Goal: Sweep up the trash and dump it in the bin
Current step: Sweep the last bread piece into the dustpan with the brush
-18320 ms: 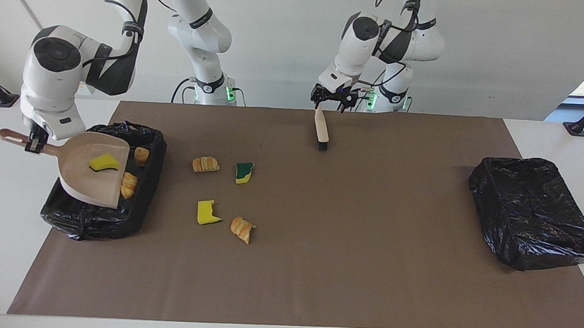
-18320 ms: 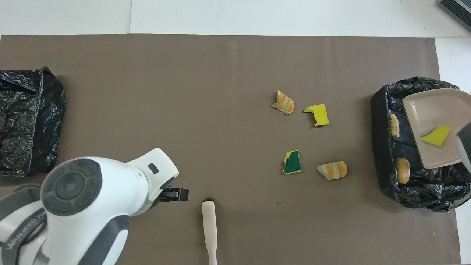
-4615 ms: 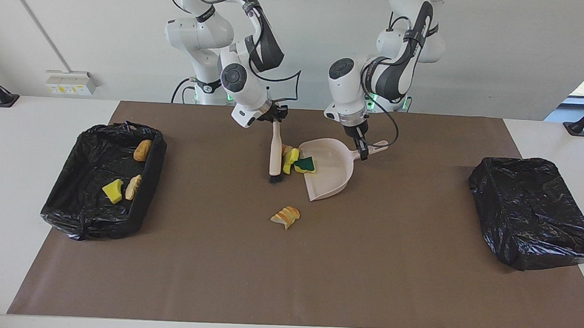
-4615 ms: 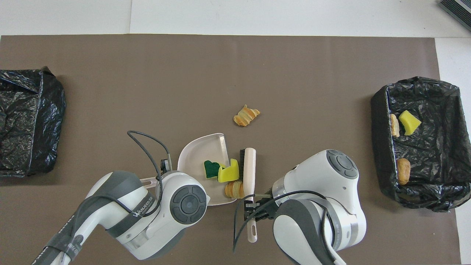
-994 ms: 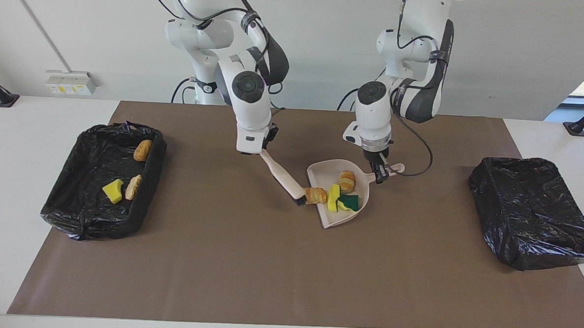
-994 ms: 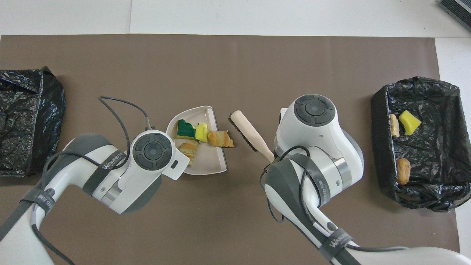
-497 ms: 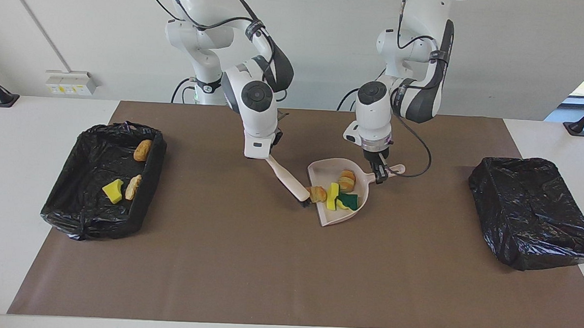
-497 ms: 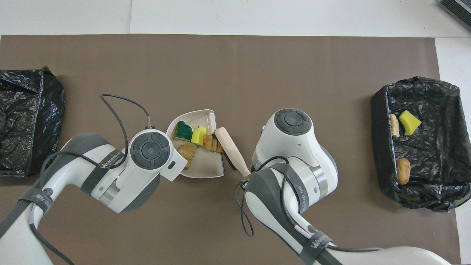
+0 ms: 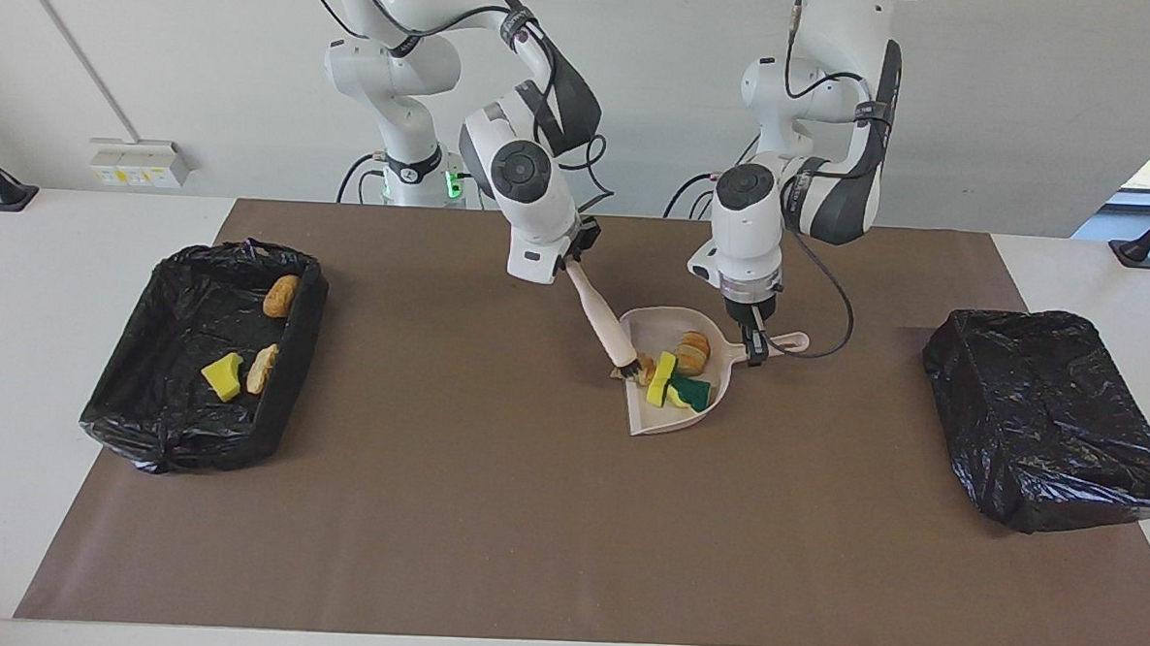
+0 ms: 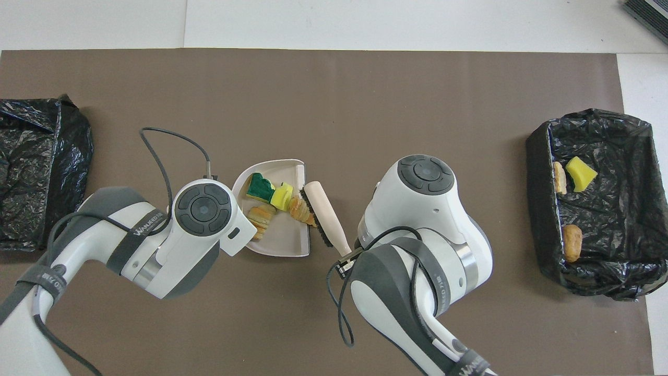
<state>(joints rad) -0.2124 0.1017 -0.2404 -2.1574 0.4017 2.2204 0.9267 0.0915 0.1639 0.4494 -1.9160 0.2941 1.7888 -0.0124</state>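
Four scraps (image 9: 675, 371), two bread pieces and two sponge bits, are gathered in the dustpan (image 9: 663, 419) at mid-table; three more lie in the bin (image 9: 201, 443) at the right arm's end. The dustpan handle is clamped by the closed left gripper (image 9: 754, 348), the brush (image 9: 606, 330) by the closed right gripper (image 9: 570, 255). The scraps are judged light, soft and easily rolled, better pushed than pinched; the pan is best carried level.

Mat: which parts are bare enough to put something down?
The mat is bare along its whole edge farthest from the robots, and between the dustpan and each black bin. It is crowded at the dustpan, where brush and scraps meet.
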